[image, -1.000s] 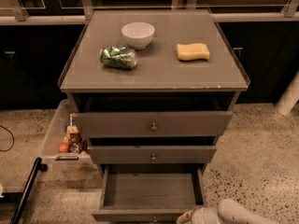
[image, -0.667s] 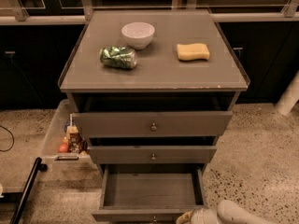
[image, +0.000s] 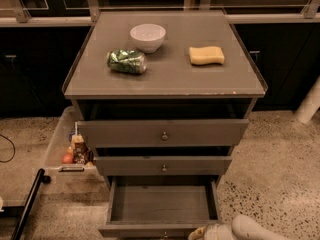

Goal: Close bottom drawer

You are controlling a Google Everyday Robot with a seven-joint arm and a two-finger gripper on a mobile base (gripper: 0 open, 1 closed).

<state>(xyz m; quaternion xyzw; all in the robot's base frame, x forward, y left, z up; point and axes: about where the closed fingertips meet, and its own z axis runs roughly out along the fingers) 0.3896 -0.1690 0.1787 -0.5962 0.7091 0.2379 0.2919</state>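
The bottom drawer (image: pixel 160 204) of the grey cabinet is pulled far out toward me and its inside is bare. Its front panel (image: pixel 150 230) lies at the lower edge of the view, with the knob just cut off. My gripper (image: pixel 207 232) shows as a white shape at the bottom edge, right at the drawer front's right end. The arm (image: pixel 255 229) runs off to the lower right. The middle drawer (image: pixel 163 165) and top drawer (image: pixel 162 132) stand slightly out.
On the cabinet top (image: pixel 170 79) sit a white bowl (image: pixel 147 36), a green crumpled can (image: pixel 126 61) and a yellow sponge (image: pixel 206 55). A clear bin (image: pixel 67 144) with snacks stands left of the cabinet. A black pole (image: pixel 27 204) leans at lower left. A white post (image: pixel 310 104) stands at right.
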